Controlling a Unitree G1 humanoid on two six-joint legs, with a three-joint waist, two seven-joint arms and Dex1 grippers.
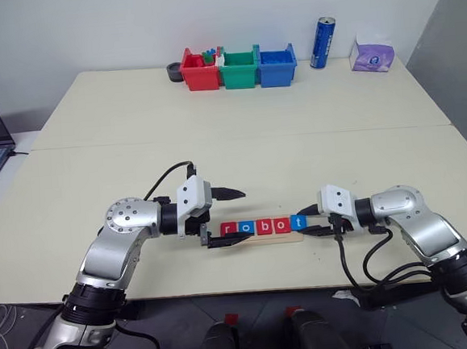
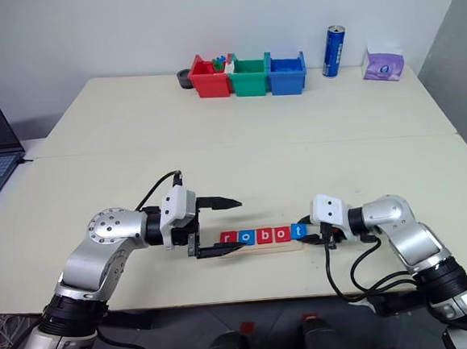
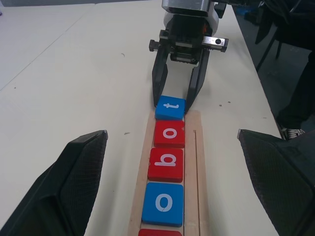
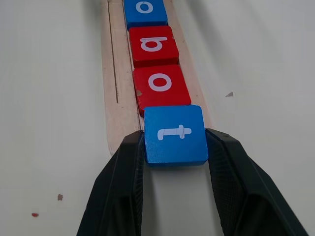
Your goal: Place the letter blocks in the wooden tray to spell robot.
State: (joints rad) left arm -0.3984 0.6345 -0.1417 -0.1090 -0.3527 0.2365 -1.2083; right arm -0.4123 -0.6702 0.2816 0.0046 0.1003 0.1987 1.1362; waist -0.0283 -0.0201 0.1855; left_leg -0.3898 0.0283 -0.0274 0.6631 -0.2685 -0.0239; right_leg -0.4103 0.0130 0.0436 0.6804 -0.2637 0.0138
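Seating the last block: right end effector (image 4: 174, 147) grips the blue t (image 4: 175, 133) at the tray (image 4: 112, 98) end; next, release. Left end effector (image 1: 225, 218) hangs open, empty.

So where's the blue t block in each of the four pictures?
Left eye view: blue t block, right end of the row.
Right eye view: same end.
Left wrist view: far end of the row.
Right wrist view: between the right gripper fingers.
Shared landmark: wooden tray.
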